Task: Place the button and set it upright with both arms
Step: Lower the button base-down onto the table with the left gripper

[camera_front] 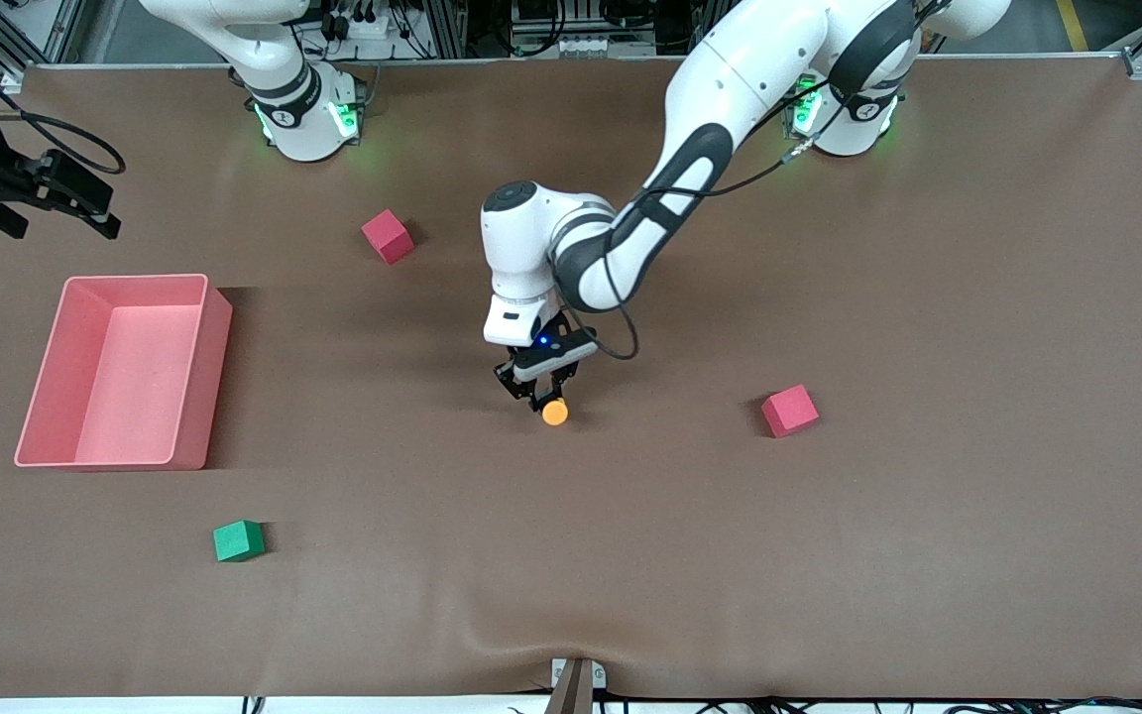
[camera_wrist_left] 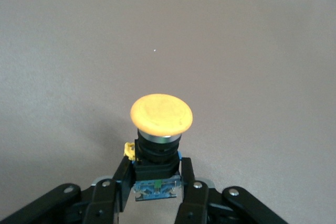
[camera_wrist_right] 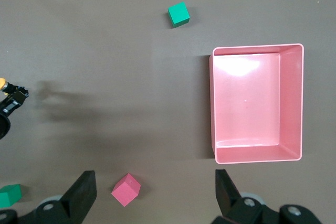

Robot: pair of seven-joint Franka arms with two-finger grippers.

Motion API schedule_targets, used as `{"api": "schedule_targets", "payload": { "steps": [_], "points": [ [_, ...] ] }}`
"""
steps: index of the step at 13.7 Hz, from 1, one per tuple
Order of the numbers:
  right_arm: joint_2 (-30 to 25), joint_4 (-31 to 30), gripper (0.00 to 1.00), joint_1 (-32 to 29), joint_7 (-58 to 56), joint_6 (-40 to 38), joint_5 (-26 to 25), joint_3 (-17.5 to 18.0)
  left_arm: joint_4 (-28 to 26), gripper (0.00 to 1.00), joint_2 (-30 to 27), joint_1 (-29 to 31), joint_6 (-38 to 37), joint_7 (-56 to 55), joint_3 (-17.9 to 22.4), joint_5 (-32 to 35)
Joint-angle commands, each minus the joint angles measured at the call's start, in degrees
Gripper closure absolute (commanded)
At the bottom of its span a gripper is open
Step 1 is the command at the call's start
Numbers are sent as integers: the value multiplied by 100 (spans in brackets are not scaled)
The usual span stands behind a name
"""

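The button (camera_front: pixel 555 412) has a round orange cap on a black and bluish body. My left gripper (camera_front: pixel 537 393) is shut on its body near the middle of the table. The cap points toward the front camera, low over the brown mat. I cannot tell whether it touches the mat. In the left wrist view the two fingers (camera_wrist_left: pixel 122 174) clamp the body, with the cap (camera_wrist_left: pixel 161 114) sticking out past my left gripper (camera_wrist_left: pixel 156 176). My right gripper (camera_front: pixel 56 220) hangs open and empty, high over the right arm's end of the table, and waits. Its jaws stand wide apart in the right wrist view (camera_wrist_right: pixel 155 178).
A pink bin (camera_front: pixel 204 377) stands toward the right arm's end; it also shows in the right wrist view (camera_wrist_right: pixel 212 103). One red cube (camera_front: pixel 388 236) lies near the right arm's base, another (camera_front: pixel 789 411) toward the left arm's end. A green cube (camera_front: pixel 238 540) lies nearer the front camera than the bin.
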Motion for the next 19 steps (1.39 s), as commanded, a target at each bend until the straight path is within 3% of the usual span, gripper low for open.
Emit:
{"api": "schedule_targets", "payload": {
  "steps": [1, 5, 8, 19],
  "points": [
    [13, 53, 0, -139, -62, -45, 18, 78, -62, 98, -19, -122, 49, -492, 102, 482],
    [13, 44, 0, -139, -62, -45, 27, 52, -141, 98, 24, -368, -311, -562, 199, 1291],
    [13, 35, 0, -147, -62, -45, 18, 52, -89, 98, 183, -649, -364, -957, 576, 1907],
    [13, 35, 0, -165, -62, -36, 27, 52, -89, 98, 613, -773, -364, -1950, 612, 3910]
  ]
}}
